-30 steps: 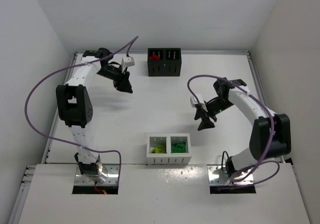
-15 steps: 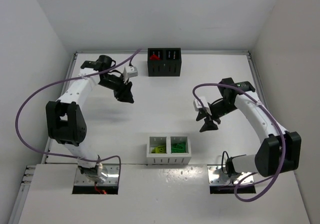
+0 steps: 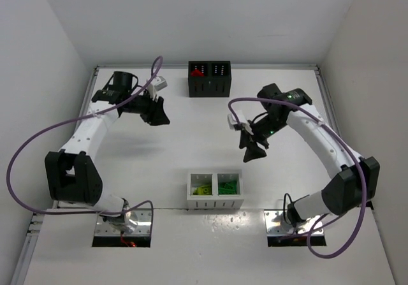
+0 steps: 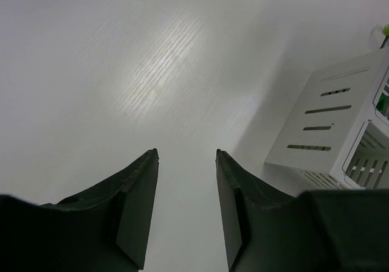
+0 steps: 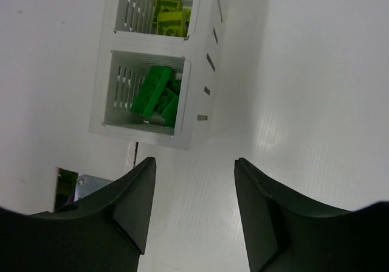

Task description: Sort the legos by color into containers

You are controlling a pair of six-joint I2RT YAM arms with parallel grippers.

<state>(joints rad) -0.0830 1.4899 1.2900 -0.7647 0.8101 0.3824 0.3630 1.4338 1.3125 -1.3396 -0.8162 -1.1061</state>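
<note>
The white box (image 3: 215, 200) stands at the near middle of the table; its left compartment holds lime green legos (image 3: 203, 189) and its right one dark green legos (image 3: 227, 187). The black box (image 3: 208, 87) stands at the far middle with red legos (image 3: 197, 73) in its left compartment. My left gripper (image 3: 160, 116) is open and empty, left of the black box. My right gripper (image 3: 253, 150) is open and empty, up and to the right of the white box. In the right wrist view the white box (image 5: 197, 120) shows green legos (image 5: 157, 95) and lime legos (image 5: 170, 17).
White walls enclose the table on three sides. Purple cables loop from both arms. The white box's perforated side (image 4: 331, 126) shows at the right of the left wrist view. No loose bricks show on the table.
The left gripper has swung up and slightly left, away from the table's middle. The right gripper has moved left and up, toward the table's middle. Both stayed open and empty.
</note>
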